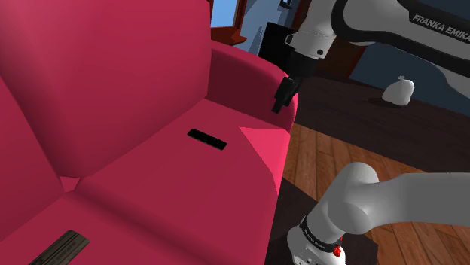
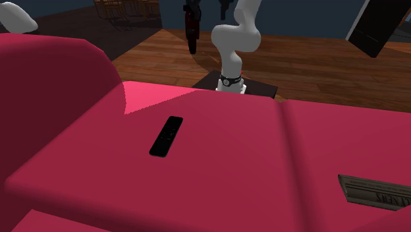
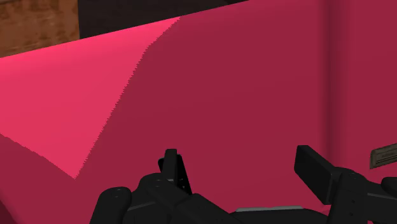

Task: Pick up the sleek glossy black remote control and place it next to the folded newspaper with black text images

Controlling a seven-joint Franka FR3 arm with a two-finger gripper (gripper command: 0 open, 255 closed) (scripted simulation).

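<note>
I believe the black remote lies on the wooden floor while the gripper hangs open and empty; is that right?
Not quite: the remote lies on the red sofa seat instead, as the second exterior view shows. The gripper is indeed open and empty.

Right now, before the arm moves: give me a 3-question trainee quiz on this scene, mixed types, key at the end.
1. True or false: the pincer is shut on the remote.
2. Multiple choice: the newspaper lies
A. on the wood floor
B. on the same seat cushion as the remote
C. on a different seat cushion from the remote
3. Fill in: the sofa is coloured ___.

Key
1. False. The pincer is open and holds nothing; the remote lies flat on the seat.
2. C. A seam runs between the two cushions.
3. Red.
</note>
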